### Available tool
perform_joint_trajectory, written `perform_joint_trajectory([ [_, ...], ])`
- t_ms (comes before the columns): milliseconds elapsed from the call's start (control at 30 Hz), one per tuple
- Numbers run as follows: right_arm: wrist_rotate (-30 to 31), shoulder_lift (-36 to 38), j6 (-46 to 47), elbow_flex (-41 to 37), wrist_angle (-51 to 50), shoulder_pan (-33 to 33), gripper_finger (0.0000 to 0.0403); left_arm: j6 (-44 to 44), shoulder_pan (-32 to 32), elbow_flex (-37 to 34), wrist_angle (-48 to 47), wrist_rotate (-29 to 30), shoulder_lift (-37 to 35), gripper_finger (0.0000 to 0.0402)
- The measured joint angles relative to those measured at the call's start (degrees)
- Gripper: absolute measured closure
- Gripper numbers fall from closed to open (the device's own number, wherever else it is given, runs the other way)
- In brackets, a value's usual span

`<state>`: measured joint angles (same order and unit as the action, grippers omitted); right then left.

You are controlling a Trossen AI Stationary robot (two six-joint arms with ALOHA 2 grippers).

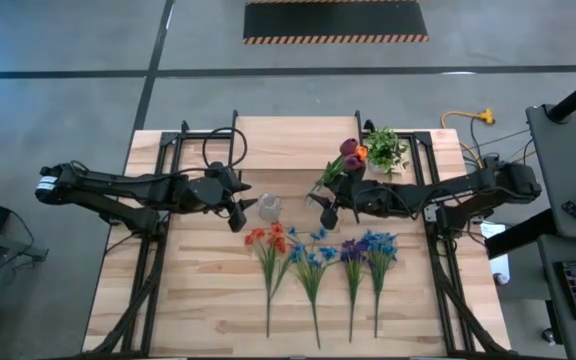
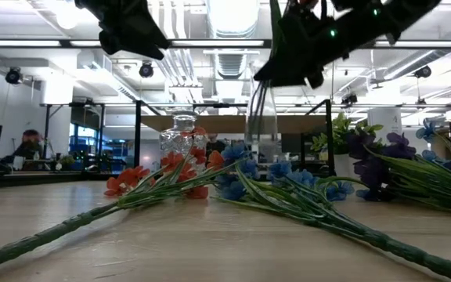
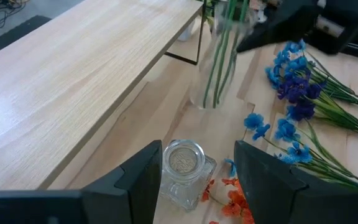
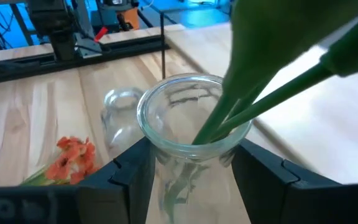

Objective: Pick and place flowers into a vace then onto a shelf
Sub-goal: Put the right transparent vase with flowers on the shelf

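Observation:
A clear glass vase (image 2: 263, 117) holds flowers with dark red and orange heads (image 1: 351, 153). My right gripper (image 4: 191, 157) is shut on it, in front of the shelf (image 1: 288, 145), a light plank on black legs. Orange-red (image 1: 273, 240), blue (image 1: 313, 255) and purple (image 1: 353, 250) flowers lie flat on the table's near half. My left gripper (image 3: 197, 168) hangs open, high above a small glass jar (image 3: 182, 171) that stands on its base on the table. My right gripper pinches the vase's neck (image 4: 157, 146) just below the rim, one finger on each side. The fingers come from the table's right, slanting a little down. The vase stays upright, stems leaning out of its mouth, and its base (image 2: 263, 157) seems clear of the table.
A small leafy potted plant (image 1: 386, 150) stands at the shelf's right end, close behind the vase. The flowers lying on the table (image 2: 288, 188) stretch toward the near edge. Black frame rails (image 1: 153, 250) run along both sides of the tabletop.

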<state>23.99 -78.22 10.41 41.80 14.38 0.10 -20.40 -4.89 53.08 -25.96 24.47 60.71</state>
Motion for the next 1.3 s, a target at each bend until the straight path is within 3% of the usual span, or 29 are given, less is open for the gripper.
perform_joint_trajectory([
  [800,-0.59,3.17,-3.51,20.48,-25.95,-9.83,0.022,-1.85,-0.05,-3.58,2.91,-0.19,0.0,0.0218],
  [1300,-4.43,3.11,-1.39,21.89,-27.27,-19.66,0.022,-1.73,-0.15,-4.16,4.96,-0.38,-0.22,0.0218],
])
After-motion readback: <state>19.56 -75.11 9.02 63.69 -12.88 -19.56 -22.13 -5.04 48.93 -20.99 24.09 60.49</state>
